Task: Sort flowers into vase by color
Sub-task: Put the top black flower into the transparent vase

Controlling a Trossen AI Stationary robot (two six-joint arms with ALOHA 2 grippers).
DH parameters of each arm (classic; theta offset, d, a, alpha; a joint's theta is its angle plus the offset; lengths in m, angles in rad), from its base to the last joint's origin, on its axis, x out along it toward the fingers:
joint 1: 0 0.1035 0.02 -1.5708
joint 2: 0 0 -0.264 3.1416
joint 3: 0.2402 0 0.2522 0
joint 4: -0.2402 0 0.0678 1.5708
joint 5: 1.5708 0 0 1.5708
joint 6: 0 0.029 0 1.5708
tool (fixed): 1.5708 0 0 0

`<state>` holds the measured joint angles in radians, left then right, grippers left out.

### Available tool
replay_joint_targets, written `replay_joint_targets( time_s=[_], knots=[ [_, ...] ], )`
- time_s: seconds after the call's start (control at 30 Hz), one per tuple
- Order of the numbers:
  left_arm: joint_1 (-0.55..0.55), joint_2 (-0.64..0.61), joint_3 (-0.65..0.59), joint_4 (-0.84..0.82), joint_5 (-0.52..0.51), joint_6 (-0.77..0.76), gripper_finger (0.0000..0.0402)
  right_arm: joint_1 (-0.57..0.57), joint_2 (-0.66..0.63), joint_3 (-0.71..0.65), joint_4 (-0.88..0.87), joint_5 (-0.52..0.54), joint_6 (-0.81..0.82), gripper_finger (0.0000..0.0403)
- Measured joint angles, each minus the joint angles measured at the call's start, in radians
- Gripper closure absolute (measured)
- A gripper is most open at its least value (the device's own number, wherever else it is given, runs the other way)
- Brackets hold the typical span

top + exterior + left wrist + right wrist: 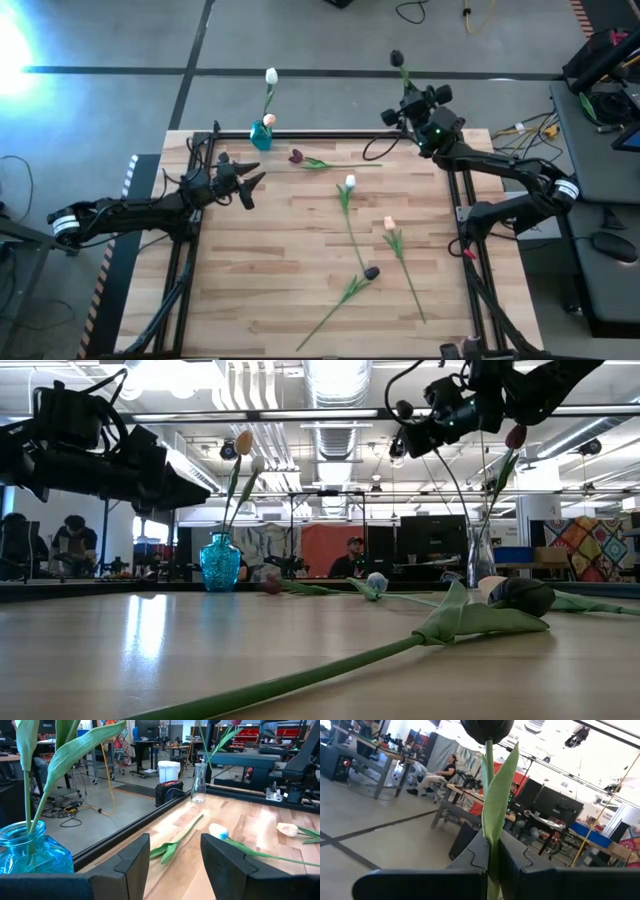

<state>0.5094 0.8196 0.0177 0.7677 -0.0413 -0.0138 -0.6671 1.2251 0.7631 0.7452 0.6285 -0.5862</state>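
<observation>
My right gripper [405,100] is raised over the table's far right corner, shut on a black tulip [487,727] whose head [397,58] stands above the fingers. Below it stands a clear vase [480,565] holding a dark pink tulip [516,437]. A blue vase [262,133] at the far edge holds a white and a peach tulip. A dark purple [296,156], a white [350,182], a peach [389,223] and a black tulip [372,271] lie flat on the table. My left gripper [250,188] hovers open near the blue vase [22,852]. My right gripper pinches the black tulip's stem and leaf [492,832] between its two fingers, a little below the head. The fingers lie across the stem. The flower is lifted clear of the table and stands roughly upright, head up. Whether its lower end reaches the clear vase cannot be told.
A black frame rail [330,134] runs around the wooden table top. Cables lie near the far right corner [385,148]. People sit at desks in the room beyond the far edge [352,555]. Bare wood lies at the table's near left [240,290].
</observation>
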Motion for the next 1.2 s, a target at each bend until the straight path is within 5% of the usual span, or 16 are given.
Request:
replay_joint_targets(
  time_s=[0.3, 0.9, 1.2],
  knots=[
    [0.000, 0.000, 0.000, 0.000, 0.000, 0.001, 0.0240, -0.016, 0.000, -0.001, -0.018, -0.132, 0.011, 0.0390],
    [0.000, 0.000, 0.000, 0.002, -0.001, 0.001, 0.0240, -0.099, 0.000, -0.009, -0.091, -0.186, 0.025, 0.0390],
    [0.000, 0.000, 0.000, 0.002, -0.001, 0.001, 0.0240, -0.106, 0.000, -0.011, 0.043, -0.190, -0.080, 0.0390]
  ],
)
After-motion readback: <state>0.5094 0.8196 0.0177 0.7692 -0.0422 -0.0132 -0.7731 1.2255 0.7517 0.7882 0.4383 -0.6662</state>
